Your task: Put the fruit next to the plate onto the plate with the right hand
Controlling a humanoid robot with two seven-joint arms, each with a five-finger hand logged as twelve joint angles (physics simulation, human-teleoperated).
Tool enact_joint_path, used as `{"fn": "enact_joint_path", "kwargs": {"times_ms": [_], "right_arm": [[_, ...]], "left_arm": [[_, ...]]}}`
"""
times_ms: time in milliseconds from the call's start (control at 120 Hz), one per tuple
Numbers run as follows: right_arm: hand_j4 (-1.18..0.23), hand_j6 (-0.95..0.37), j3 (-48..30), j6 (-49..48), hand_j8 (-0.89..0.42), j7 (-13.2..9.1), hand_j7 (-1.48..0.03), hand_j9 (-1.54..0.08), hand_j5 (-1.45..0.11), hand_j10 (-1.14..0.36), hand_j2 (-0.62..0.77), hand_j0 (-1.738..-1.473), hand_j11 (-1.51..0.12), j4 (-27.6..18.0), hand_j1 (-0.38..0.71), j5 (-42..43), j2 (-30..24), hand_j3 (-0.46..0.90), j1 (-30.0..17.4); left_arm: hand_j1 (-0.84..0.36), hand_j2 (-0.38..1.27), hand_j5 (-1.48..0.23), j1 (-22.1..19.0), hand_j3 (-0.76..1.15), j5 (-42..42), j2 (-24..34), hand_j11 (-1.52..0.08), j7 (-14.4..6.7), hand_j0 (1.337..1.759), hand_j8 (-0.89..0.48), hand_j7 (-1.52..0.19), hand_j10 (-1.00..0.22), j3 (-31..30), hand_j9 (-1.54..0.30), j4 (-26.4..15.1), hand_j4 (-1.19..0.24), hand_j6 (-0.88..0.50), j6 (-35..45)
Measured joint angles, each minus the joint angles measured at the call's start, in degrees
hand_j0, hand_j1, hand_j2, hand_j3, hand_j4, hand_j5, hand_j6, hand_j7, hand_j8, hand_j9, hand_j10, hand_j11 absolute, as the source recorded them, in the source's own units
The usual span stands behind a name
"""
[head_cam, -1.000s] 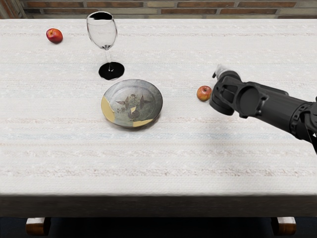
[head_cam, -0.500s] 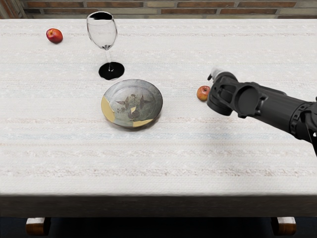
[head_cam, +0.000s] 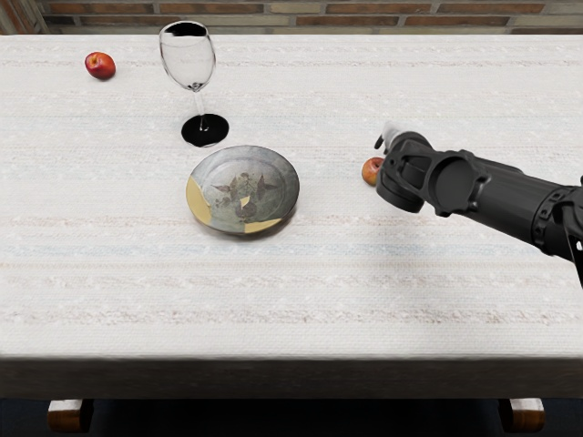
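Note:
A small red-orange apple (head_cam: 369, 170) lies on the table to the right of the grey plate (head_cam: 273, 168), about a plate's width away. My right hand (head_cam: 393, 157) comes in from the right edge on a black arm and sits against the apple's right side, covering part of it. The wrist hides most of the hand, so its grip is not visible. The plate is shallow, with a dark leaf pattern and yellow patches, and nothing lies on it. The left arm is out of view.
A tall wine glass (head_cam: 189, 64) with a black foot stands just behind the plate. A second red apple (head_cam: 100, 65) lies at the far left back corner. A brick wall (head_cam: 291, 14) runs behind the table.
My right hand has crept left toward the apple and now overlaps its right half. The apple, plate and glass have stayed where they were.

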State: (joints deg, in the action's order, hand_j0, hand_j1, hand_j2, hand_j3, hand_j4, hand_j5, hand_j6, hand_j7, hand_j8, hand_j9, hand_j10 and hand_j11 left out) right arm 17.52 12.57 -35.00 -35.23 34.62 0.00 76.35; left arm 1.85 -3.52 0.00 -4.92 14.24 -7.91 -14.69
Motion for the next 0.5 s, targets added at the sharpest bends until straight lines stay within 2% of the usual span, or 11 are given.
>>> {"fn": "enact_joint_path", "kwargs": {"times_ms": [242,500], "right_arm": [[-0.41,-0.41,0.0,0.0,-0.41,0.0,-0.52,-0.53,-0.53,-0.40,-0.08,-1.658,-0.52,-0.9,0.13,0.0,0.0,0.00,-0.1],[-0.48,-0.47,0.0,0.2,-0.48,0.0,-0.62,-0.62,-0.62,-0.48,-0.09,-1.658,-0.62,-1.1,0.22,0.2,0.0,0.00,-0.2]], "left_arm": [[0.35,0.00,0.00,0.0,0.00,0.0,0.0,0.00,0.0,1.658,0.00,0.00,0.00,0.0,0.00,0.0,0.00,0.00,0.0],[0.35,0.00,0.00,0.0,0.00,0.0,0.0,0.00,0.0,1.658,0.00,0.00,0.00,0.0,0.00,0.0,0.00,0.00,0.0]]}}
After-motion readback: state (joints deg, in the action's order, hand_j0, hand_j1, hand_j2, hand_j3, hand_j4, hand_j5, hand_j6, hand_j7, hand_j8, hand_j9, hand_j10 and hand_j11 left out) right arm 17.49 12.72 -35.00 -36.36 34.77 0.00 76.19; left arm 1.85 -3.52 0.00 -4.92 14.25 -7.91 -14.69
